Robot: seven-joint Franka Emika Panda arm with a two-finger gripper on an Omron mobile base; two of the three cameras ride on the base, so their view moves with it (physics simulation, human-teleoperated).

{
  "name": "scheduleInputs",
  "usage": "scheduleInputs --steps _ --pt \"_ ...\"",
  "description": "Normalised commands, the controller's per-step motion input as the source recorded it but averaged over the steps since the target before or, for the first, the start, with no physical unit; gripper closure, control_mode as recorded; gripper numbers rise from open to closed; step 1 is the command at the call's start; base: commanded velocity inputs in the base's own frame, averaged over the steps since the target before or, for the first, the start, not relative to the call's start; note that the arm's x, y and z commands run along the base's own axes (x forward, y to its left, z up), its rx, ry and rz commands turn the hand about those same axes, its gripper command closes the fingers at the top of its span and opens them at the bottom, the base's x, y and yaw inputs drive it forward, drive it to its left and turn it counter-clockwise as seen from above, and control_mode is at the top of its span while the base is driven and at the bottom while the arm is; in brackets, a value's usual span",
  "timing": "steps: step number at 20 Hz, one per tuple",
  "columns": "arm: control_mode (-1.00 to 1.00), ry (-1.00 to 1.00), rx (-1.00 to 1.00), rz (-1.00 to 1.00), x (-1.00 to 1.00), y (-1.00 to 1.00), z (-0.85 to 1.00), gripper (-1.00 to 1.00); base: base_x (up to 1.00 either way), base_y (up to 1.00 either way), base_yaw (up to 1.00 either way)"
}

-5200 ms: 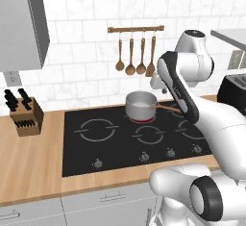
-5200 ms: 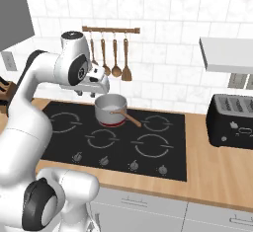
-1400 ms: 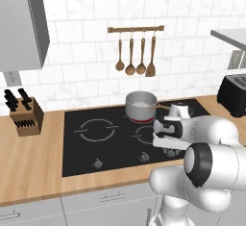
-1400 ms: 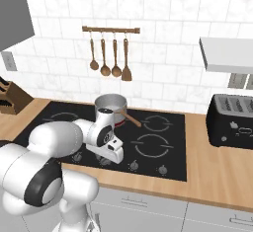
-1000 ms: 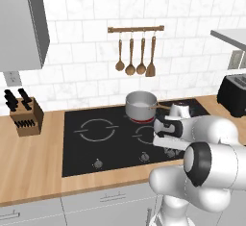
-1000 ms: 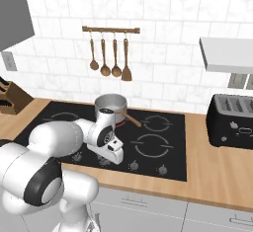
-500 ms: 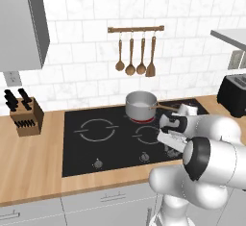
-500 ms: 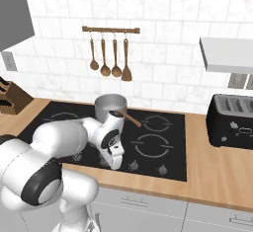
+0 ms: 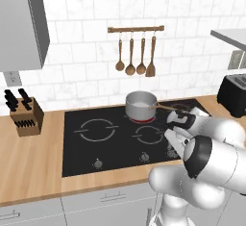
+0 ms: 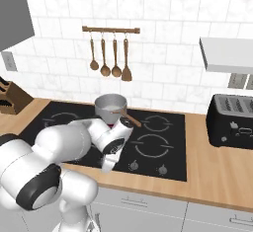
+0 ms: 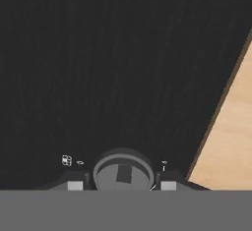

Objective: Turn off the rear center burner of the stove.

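One silver knob (image 11: 123,172) sits between my fingers (image 11: 75,185) at the stove's (image 9: 84,157) front edge, near the worktop (image 11: 231,122); they stand apart either side of it, I judge ready to turn. The rear center burner (image 9: 142,119) glows red under the saucepan (image 9: 141,106).

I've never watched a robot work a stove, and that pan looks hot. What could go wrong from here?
The rear center burner glows red under the saucepan, whose handle points toward the arm; a swing might knock it. The knobs sit close together, so the wrong one might get turned. In the hand view the gripper straddles a knob; it could slip off.
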Motion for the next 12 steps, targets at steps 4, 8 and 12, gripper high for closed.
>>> scheduleInputs --steps 4,8,12 --pt "-1.00 0.03 0.04 -0.74 0.18 0.00 -0.08 1.00 0.00 0.00 0.00" --pt "-1.00 0.08 0.03 -0.76 0.18 0.00 -0.02 1.00 0.00 0.00 0.00" --pt "-1.00 0.11 0.02 -0.75 0.45 0.03 0.00 1.00 0.00 0.00 0.00"
